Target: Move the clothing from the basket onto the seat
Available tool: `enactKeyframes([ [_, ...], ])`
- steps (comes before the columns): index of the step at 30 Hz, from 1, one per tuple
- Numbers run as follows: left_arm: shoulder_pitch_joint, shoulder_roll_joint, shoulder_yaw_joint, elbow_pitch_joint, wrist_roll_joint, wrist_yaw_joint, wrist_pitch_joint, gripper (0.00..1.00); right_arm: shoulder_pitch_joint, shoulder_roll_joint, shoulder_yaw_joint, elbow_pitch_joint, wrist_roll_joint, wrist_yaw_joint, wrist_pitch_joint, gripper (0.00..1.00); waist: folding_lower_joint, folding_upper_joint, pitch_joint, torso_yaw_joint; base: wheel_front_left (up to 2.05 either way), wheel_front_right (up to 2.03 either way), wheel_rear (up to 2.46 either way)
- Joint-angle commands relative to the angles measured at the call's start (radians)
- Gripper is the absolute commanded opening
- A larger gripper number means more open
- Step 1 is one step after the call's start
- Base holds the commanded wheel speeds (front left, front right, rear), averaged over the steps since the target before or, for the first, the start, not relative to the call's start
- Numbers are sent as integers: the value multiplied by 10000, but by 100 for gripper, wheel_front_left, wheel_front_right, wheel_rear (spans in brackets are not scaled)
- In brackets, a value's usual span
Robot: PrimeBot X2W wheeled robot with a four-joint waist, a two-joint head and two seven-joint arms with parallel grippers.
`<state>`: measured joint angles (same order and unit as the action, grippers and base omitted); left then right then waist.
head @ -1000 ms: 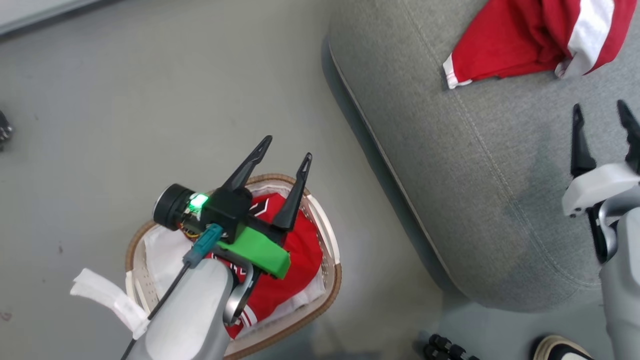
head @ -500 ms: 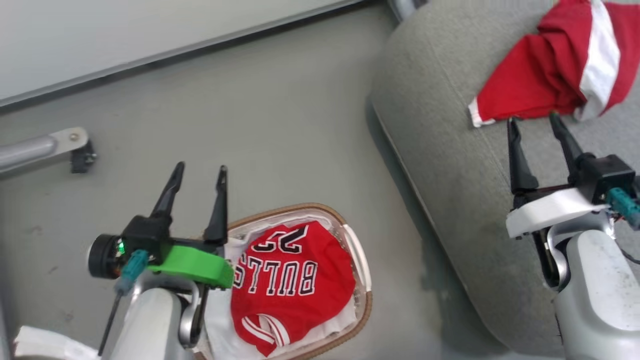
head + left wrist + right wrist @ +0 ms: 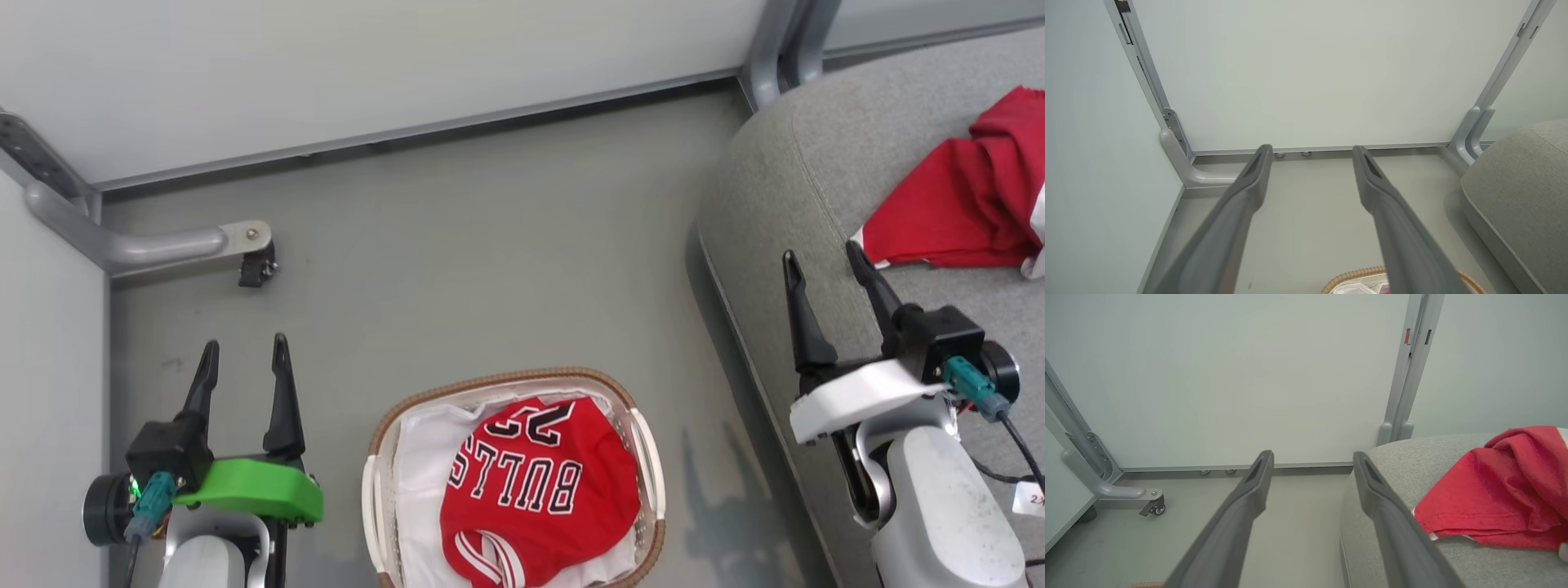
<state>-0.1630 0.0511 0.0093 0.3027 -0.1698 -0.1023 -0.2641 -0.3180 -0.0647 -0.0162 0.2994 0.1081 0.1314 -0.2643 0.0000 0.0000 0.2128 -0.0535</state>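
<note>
In the head view the basket [image 3: 500,378] sits on the grey floor [image 3: 490,245] at 6 o'clock, its white cloth lining [image 3: 420,474] showing along the side toward 9 o'clock. A red jersey [image 3: 539,523] lies bunched inside, filling the half toward 3 o'clock. The seat [image 3: 775,188] takes up the 3 o'clock side, its rounded corner toward 1 o'clock. A red piece with white trim [image 3: 947,220] lies crumpled on it at 2 o'clock, well apart from the basket. A strip of floor separates basket from seat.

The left gripper [image 3: 245,345] stands at 8 o'clock over the floor, beside the basket's 9 o'clock side, its two fingers spread wide and holding nothing. The right gripper [image 3: 821,255] stands at 3 o'clock over the seat's edge, likewise spread wide and empty, its tips near the red piece's hem.

A pale wall panel [image 3: 367,65] runs across 12 o'clock. A grey metal foot [image 3: 163,243] with a small castor [image 3: 257,268] reaches in at 10 o'clock. Paired grey uprights [image 3: 775,49] rise at 1 o'clock, just behind the seat's corner.

The jersey bears "BULLS" in black letters edged white, upside down to the head camera. Two large digits sit beyond it toward 12 o'clock, partly folded and not surely readable. A small white tag [image 3: 1030,498] at 4 o'clock, beside the right arm, carries print too small to read.
</note>
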Motion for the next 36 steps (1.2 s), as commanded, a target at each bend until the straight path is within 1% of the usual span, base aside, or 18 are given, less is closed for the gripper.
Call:
enactKeyframes([
  [1,259,2,45,32,-61,30,-7,100,281,5,-14,57,92,-14,0,100,0,0,-456,332,0,0,0],
  [9,1061,3,32,-125,-388,132,-5,100,931,62,50,201,170,-14,0,100,0,0,-954,181,0,0,0],
  [19,1230,4,-202,-191,-556,53,-5,100,1188,110,-30,209,219,-14,0,100,0,0,-1077,72,0,0,0],
  [28,736,5,-838,101,-641,-45,-5,100,663,116,124,-138,286,-14,0,100,0,0,-420,-127,0,0,0],
  [36,-53,11,-1630,704,-697,-146,-5,100,-93,123,518,-614,528,-14,-2,100,0,0,805,-602,0,0,0],
])
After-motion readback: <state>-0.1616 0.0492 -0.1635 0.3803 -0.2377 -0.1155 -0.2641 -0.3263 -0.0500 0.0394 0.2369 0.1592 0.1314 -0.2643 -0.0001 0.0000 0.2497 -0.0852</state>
